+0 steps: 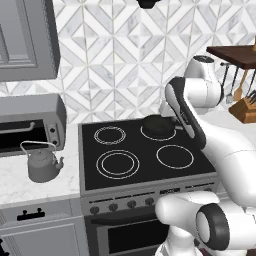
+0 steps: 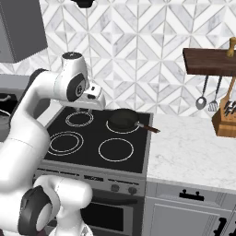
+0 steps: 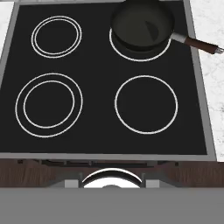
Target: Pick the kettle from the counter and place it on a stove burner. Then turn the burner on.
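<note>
The kettle (image 1: 44,165), small, grey and round with a wire handle, stands upright on the white counter (image 1: 35,187) to the left of the stove. The stove burner with two large concentric rings (image 1: 117,164) (image 2: 64,143) (image 3: 49,105) is bare, at the front left of the black cooktop. My gripper (image 2: 93,99) hangs high by the front edge of the cooktop, pointing down, far from the kettle. Its fingers are wide apart, so the jaws are open. Nothing is seen in it.
A black frying pan (image 1: 159,126) (image 2: 123,120) (image 3: 142,28) sits on the back right burner. A toaster oven (image 1: 30,125) stands behind the kettle. Knobs (image 1: 122,204) line the stove front. A knife block (image 2: 226,122) and hanging utensils (image 2: 207,99) are at the right.
</note>
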Controlling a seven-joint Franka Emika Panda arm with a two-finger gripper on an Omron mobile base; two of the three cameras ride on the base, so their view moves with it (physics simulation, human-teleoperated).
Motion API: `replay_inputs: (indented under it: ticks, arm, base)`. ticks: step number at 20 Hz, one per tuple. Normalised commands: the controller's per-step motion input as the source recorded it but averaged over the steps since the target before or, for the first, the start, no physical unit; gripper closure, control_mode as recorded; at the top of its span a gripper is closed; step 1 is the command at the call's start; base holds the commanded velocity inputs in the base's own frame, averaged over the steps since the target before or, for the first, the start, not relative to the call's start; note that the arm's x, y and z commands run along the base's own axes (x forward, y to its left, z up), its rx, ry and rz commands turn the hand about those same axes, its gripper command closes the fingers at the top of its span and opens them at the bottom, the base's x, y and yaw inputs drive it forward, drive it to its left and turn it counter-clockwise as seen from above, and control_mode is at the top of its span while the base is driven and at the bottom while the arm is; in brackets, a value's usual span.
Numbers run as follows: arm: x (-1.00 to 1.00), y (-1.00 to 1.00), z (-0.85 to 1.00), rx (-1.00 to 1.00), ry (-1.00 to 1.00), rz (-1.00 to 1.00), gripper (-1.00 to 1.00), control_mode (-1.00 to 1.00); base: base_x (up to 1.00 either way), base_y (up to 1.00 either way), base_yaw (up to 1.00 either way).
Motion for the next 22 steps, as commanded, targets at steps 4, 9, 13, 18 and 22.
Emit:
replay_inputs:
  ticks: [4, 9, 13, 18, 22]
  arm:
    - [-0.03, 0.19, -0.11, 0.0, 0.0, 0.0, -1.0, -1.0]
    - [-0.04, 0.6, -0.23, -0.05, 0.0, 0.0, -1.0, -1.0]
    - [-0.06, 0.69, -0.27, -0.07, -0.01, 0.01, -1.0, -1.0]
    - [-0.04, 0.72, -0.32, -0.11, 0.0, 0.07, -1.0, -1.0]
    - [0.0, 0.65, -0.15, -0.01, -0.02, 0.12, -1.0, -1.0]
  base:
    - [0.0, 0.0, 0.0]
    - [0.0, 0.0, 0.0]
    - [0.0, 0.0, 0.0]
    - [0.0, 0.0, 0.0]
    - [0.0, 0.0, 0.0]
